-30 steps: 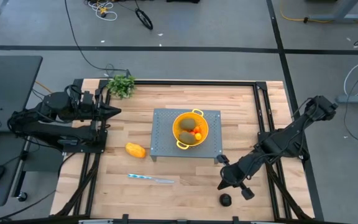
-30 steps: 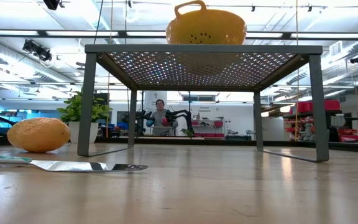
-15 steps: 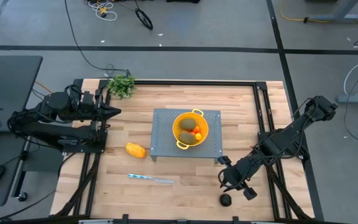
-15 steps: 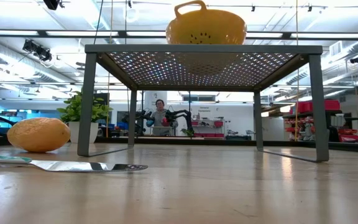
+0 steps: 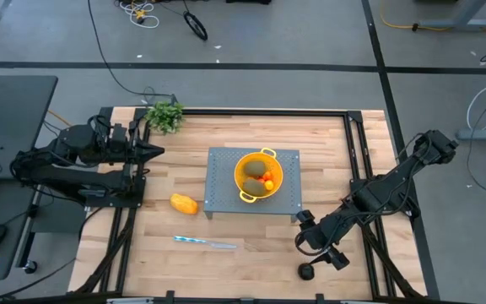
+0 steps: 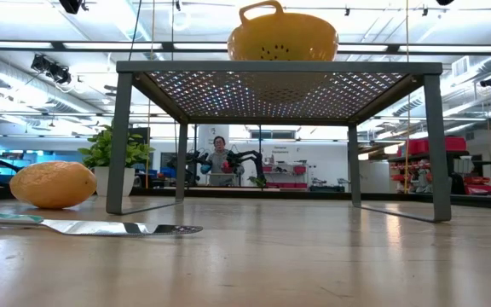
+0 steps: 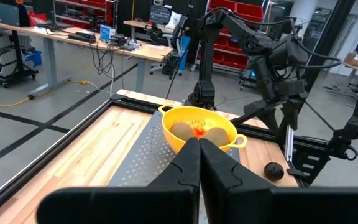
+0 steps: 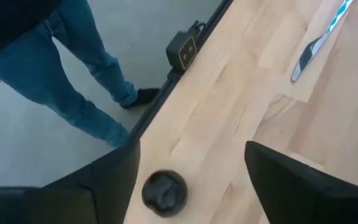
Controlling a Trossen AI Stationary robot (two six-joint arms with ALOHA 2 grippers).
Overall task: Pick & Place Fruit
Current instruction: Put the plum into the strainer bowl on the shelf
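Right gripper [image 5: 317, 251], dark fingers [image 8: 294, 180] spread wide and empty, poised above the wooden table's [image 5: 251, 253] near edge with the small blackish round fruit [image 8: 163, 189] just beneath, toward one finger; left gripper [image 5: 153, 150] shut, well apart.

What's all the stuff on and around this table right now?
colander: one, yellow, on the grey mesh stand mid-table
oval fruit: two, brownish-green, inside the colander
small balls: few, orange-red, inside the colander
oblong fruit: one, yellow-orange, left of the stand
round fruit: one, blackish, front edge
knife: one, silvery, front
plant: one, green, back-left corner
person's legs: blue jeans, beside the table
left gripper: shut, left side
right gripper: open, above the round fruit
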